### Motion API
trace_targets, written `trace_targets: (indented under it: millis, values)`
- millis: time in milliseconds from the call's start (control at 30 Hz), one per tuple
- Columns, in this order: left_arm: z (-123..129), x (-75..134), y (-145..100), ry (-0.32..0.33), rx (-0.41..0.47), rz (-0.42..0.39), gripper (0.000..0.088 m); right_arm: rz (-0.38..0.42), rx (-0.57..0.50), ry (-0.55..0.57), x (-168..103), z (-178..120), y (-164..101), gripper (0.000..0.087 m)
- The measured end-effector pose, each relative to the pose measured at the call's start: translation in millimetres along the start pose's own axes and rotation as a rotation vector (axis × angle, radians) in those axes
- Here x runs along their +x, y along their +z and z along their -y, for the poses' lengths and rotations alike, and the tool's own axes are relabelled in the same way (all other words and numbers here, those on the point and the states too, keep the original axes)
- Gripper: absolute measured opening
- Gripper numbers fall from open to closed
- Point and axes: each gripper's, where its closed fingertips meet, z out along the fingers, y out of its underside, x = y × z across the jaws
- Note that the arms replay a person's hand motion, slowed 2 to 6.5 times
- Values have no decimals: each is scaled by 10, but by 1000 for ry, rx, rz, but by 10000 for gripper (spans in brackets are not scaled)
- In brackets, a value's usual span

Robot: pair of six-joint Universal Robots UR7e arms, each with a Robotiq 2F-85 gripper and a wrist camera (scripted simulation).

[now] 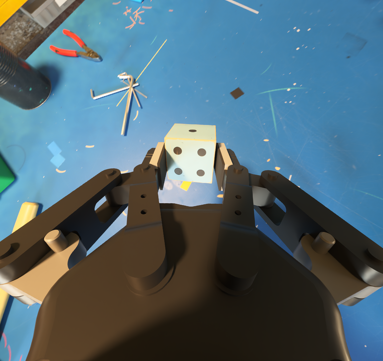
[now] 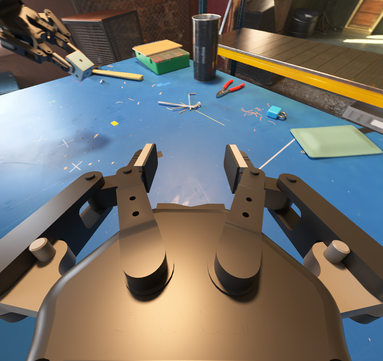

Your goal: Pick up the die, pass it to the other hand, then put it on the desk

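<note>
**Die held aloft by the left end effector, right one waiting open**

Die (image 1: 190,156), a pale cube with dark pips, sits at the centre of the left wrist view, clamped between the two pads of the left end effector (image 1: 190,162) and lifted clear of the blue counter (image 1: 290,71). The four-pip face looks back at the camera and a one-pip face is on top. In the right wrist view the same die (image 2: 79,66) appears in the upper left of the frame, held above the counter's far edge by the left end effector (image 2: 70,65).

The right end effector (image 2: 190,164) hangs over the counter in the lower middle of its own view, jaws spread wide with nothing between them, well apart from the die.

The die looks rigid, light and smooth-sided, so it should neither deform nor break, though flat slick faces could slip or pivot under an off-centre pinch. Two opposite faces are already taken by the pads; judging from this, the receiving end effector would best close on a free opposite pair, squarely at mid-face rather than on the slightly rounded edges.

The faces under the pads and the die's far side are hidden. Beneath the die a small yellow patch (image 1: 185,185) on the counter is partly covered. At the far left of the left wrist view, a dark metal can (image 1: 22,85) and a green box (image 1: 5,176) are cut off by the frame.
</note>
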Motion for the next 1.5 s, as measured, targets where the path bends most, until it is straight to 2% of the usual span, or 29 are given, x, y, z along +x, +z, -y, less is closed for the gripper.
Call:
trace_targets:
  millis: [367,567,967,1500]
  values:
    - [412,388,8,10,141,-167,400,159,71,-159,-509,168,138,629]
    - [614,590,46,11,202,-246,400,203,71,-257,-746,189,210,705]
    - [934,1014,155,-36,273,-426,400,209,27,-444,-1103,169,354,817]
    - [1160,1510,283,-93,296,-655,400,212,67,-654,-1560,178,510,854]
